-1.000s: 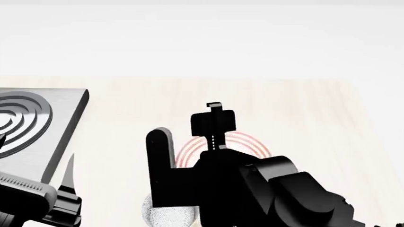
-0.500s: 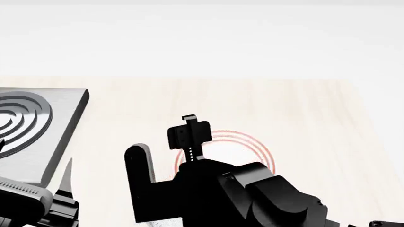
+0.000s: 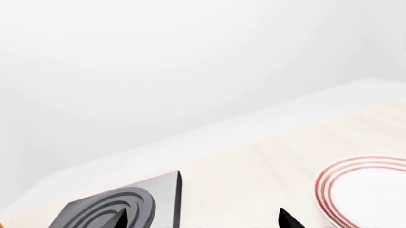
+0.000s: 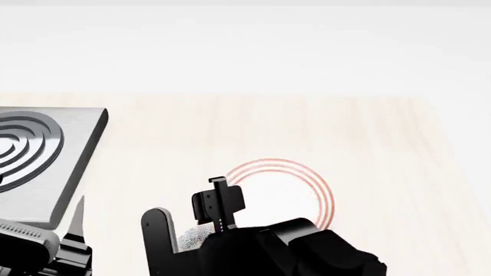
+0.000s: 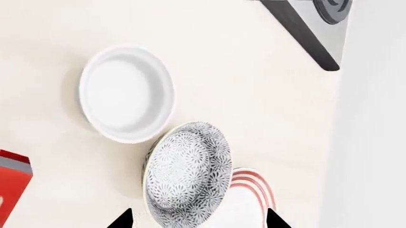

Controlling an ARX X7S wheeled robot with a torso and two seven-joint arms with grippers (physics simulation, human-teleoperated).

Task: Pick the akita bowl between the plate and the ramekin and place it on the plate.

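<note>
Head view: right gripper (image 4: 184, 230) sits low centre of the frame, its black arm covering the bottom edge. A sliver of the akita bowl (image 4: 196, 236) shows between its fingers, at the plate's (image 4: 288, 192) lower-left rim. Whether the fingers touch the bowl I cannot tell.

Right wrist view: the akita bowl (image 5: 187, 178) fills the lower centre, with two dark fingertips (image 5: 120, 219) showing at the bottom edge, one on each side of it, spread wide apart. Its rim overlaps the plate (image 5: 250, 199) at lower right and appears to touch the ramekin (image 5: 127, 92) at upper left. A red block (image 5: 13, 183) cuts in at the left edge; a grey stove plate (image 5: 311, 28) sits at upper right.

Left wrist view: left gripper (image 3: 199, 221), only two fingertips visible at the bottom edge, set apart, nothing between them. Bare tabletop (image 3: 254, 161) lies between the stove plate (image 3: 120, 206) at lower left and the plate (image 3: 364, 190) at lower right.

Head view: wide bare wood above and right of the plate, out to the far table edge.
</note>
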